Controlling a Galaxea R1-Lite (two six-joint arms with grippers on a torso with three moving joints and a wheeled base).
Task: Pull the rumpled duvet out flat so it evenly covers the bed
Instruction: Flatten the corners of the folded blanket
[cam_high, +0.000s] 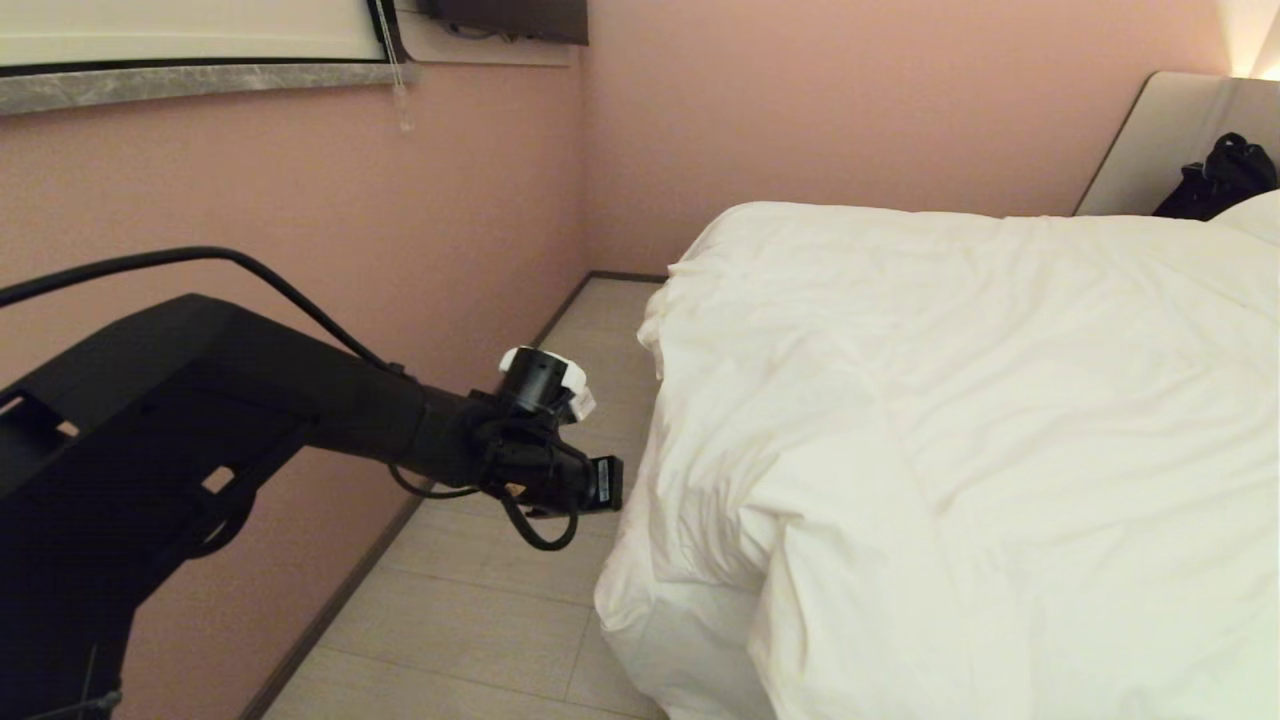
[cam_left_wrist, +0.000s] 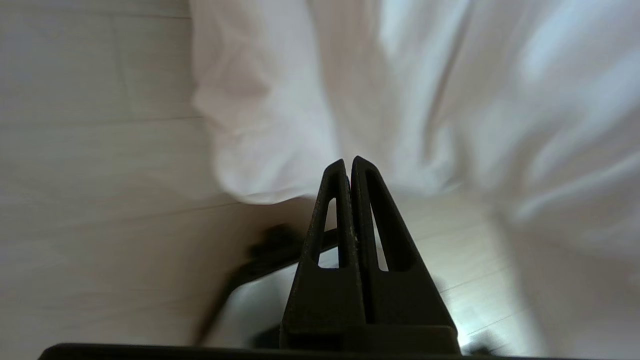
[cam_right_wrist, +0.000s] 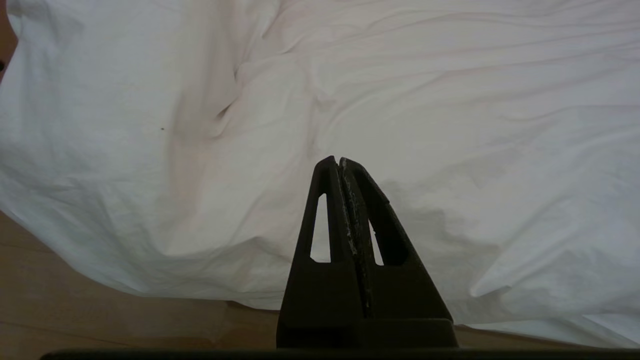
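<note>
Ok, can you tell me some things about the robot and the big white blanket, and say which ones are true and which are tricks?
1. The left gripper has a corner of the duvet pinched between its fingers. False: its fingers are shut on nothing, out over the floor beside the bed.
2. The duvet hangs down over the side of the bed. True.
3. The right gripper is wide open. False: it is shut, with nothing in it.
4. A black bag sits by the headboard. True.
5. The wall next to the bed is blue. False: it is pink.
</note>
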